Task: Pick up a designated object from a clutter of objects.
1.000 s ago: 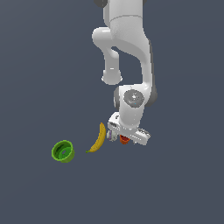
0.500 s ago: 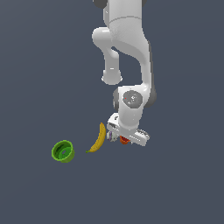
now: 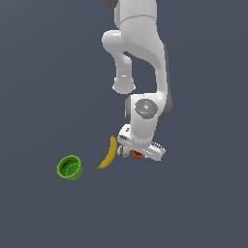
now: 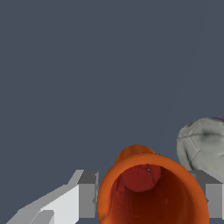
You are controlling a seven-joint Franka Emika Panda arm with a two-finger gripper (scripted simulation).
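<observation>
I'm down low over the worktop (image 3: 203,203), and the orange-red cup (image 4: 151,192) sits right between my fingers (image 4: 87,194), mouth up toward my wrist camera so I can see straight down to its darker base. One finger stands just off the rim at the cup's nine o'clock, the other at three o'clock; a thin gap shows on the nine o'clock side, so I'd call them apart and not yet clamped (the far contact is too tight to call). From the exterior view only a sliver of the cup shows under my hand, just past the banana (image 3: 108,153) at about its three o'clock. I reckon this cup is light, stiff and thin-walled, with a smooth, probably slippery skin, and it flares wider at the mouth, so a squeeze high on the rim could let it squirt downward. Better to pinch across the wall a bit below the rim, firmly but not crushing. The white-grey ball (image 4: 203,146) lies just beside the cup at roughly two o'clock, close enough to be nudged. The green bowl (image 3: 70,167) is well apart.
</observation>
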